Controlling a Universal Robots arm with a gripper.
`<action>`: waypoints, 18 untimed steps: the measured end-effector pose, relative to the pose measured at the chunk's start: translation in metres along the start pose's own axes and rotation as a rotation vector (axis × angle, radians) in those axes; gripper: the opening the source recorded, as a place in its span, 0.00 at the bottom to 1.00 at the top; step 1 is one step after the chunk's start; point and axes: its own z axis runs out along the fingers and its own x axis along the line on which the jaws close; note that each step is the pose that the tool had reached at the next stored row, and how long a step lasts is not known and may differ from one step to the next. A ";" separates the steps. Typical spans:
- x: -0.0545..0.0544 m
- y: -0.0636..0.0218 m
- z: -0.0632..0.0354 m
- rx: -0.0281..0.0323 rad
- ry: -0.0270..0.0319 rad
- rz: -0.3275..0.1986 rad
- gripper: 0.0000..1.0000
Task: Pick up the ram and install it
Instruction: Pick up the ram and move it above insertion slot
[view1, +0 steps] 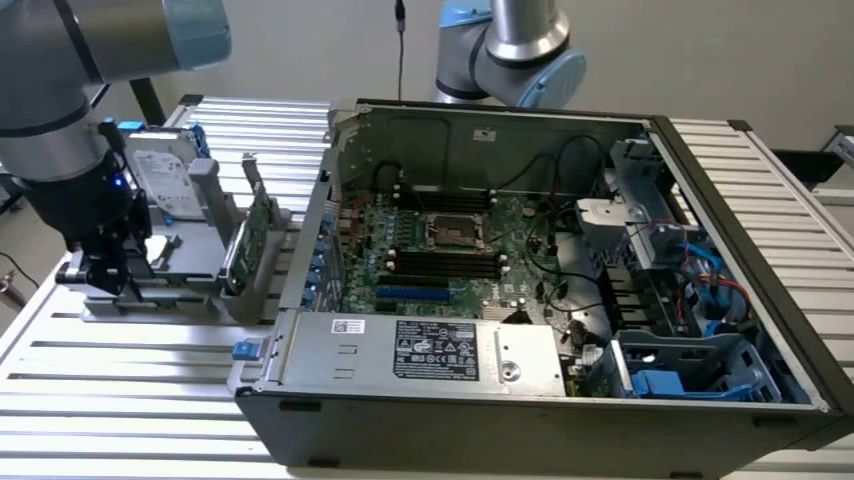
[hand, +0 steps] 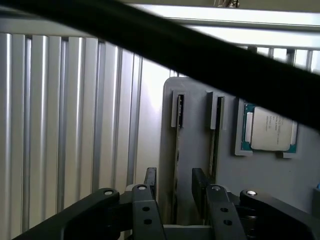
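The ram (hand: 176, 150) stands edge-on in a slot of a grey holder (hand: 195, 150), seen as a thin green strip. My gripper (hand: 175, 179) is open and straddles it, one black finger (hand: 150, 181) on each side, with a gap between each finger and the stick. A second thin stick (hand: 215, 142) stands in the neighbouring slot. In the exterior view my gripper (view1: 114, 268) is low over the grey holder (view1: 160, 300) at the exterior view's left, beside the open computer case (view1: 534, 250). The motherboard's black memory slots (view1: 447, 265) lie inside the case.
A processor chip (hand: 270, 132) rests in a recess of the holder. A silver hard drive (view1: 167, 180) and a green expansion card (view1: 260, 225) stand upright between my gripper and the case wall. A second robot arm (view1: 514, 50) stands behind the case. A black cable (hand: 200, 55) crosses the wrist view.
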 end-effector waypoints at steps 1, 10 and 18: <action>0.000 -0.0001 0.0018 0.0000 0.0000 0.000 0.42; 0.000 -0.0007 0.0182 0.0003 -0.0001 0.000 0.42; 0.001 -0.0012 0.0315 0.0070 -0.0107 0.000 0.42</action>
